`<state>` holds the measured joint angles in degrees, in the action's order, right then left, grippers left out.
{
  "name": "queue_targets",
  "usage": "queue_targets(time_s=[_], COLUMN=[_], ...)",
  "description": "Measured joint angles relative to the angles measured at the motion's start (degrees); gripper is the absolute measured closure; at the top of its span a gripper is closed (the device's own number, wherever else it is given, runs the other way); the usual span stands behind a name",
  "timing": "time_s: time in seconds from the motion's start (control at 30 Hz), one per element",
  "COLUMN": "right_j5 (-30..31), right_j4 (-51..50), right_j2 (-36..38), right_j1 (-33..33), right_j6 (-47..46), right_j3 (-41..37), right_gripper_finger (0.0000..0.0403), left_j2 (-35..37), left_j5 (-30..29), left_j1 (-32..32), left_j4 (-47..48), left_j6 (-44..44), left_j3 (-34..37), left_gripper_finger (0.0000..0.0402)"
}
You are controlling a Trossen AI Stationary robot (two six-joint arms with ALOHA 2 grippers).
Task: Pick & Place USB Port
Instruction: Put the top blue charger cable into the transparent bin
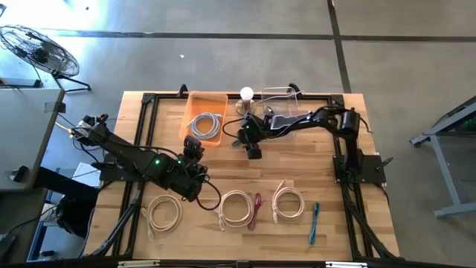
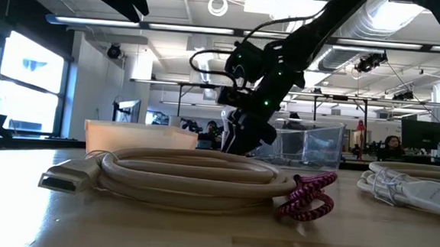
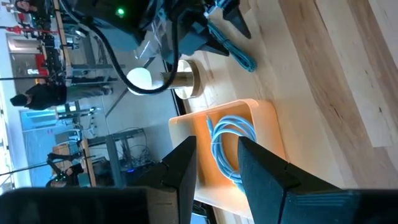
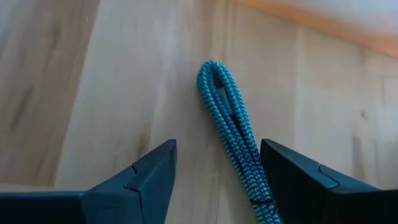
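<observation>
A blue braided USB cable point(image 4: 231, 118) lies folded double on the wooden table, its looped end point(image 4: 212, 68) pointing toward the orange tray point(image 1: 195, 104). My right gripper point(image 4: 216, 148) hangs open just over it near the table's far middle, one finger on each side of the cable and no contact showing. The same cable point(image 3: 239, 53) shows in the left wrist view under that gripper. My left gripper point(image 1: 195, 143) stands open and raised left of centre, with nothing between its fingers point(image 3: 186, 162). It points at the tray.
A pale coiled cable point(image 1: 206, 124) lies in the orange tray. A clear box point(image 1: 282, 100) and a white-bulbed stand point(image 1: 246, 95) sit at the far edge. Three beige coils point(image 1: 236, 207), a pink cable point(image 1: 256, 212) and a teal cable point(image 1: 314, 223) lie along the near side.
</observation>
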<state>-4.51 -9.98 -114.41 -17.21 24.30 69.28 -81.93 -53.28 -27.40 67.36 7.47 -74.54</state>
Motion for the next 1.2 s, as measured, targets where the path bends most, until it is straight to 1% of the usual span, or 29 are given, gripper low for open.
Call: queue_targets(time_s=[0.17,0.5,0.6,0.67,0.73,0.83,0.93,0.97,1.0,1.1,1.2], right_j5=[-0.56,-0.36,0.26,1.22,1.74,5.94,9.26,9.91,10.87,14.55,16.26], right_j4=[1.17,1.84,1.76,1.76,1.77,2.23,3.78,4.24,4.93,5.56,4.27], right_j2=[-1.65,-1.82,-1.84,-1.84,-1.86,-1.91,-2.01,-2.01,-2.01,-2.04,-2.04], right_j1=[-0.04,-0.02,0.00,0.09,0.20,1.19,2.49,2.98,3.58,5.79,8.03], right_j6=[-0.27,-2.87,-3.58,-4.69,-5.39,-4.86,-2.98,-2.38,-2.06,-1.30,-0.57], right_j3=[0.04,0.07,0.07,0.07,0.04,0.04,0.04,0.03,0.01,0.48,2.77], right_gripper_finger=[0.0178,0.0179,0.0188,0.0206,0.0234,0.0296,0.0373,0.0383,0.0384,0.0369,0.0386], left_j2=[0.00,0.00,0.00,0.00,0.00,0.00,0.00,0.00,0.00,0.00,0.00], left_j5=[0.24,0.48,0.66,0.66,0.70,0.70,1.08,1.53,1.71,1.73,1.72], left_j1=[0.00,0.00,0.00,0.00,0.00,0.00,0.00,0.00,0.00,-0.01,0.00], left_j4=[0.08,0.05,0.05,0.05,0.05,0.05,0.05,0.03,-0.11,-0.24,-0.30], left_j6=[-0.25,-0.29,-0.32,-0.43,-0.51,-0.65,-0.73,-0.81,-0.89,-1.35,-1.79], left_j3=[0.00,0.00,0.00,0.00,0.00,0.00,0.00,0.04,0.21,1.36,2.90], left_gripper_finger=[0.0289,0.0289,0.0289,0.0289,0.0289,0.0289,0.0289,0.0289,0.0289,0.0289,0.0289])
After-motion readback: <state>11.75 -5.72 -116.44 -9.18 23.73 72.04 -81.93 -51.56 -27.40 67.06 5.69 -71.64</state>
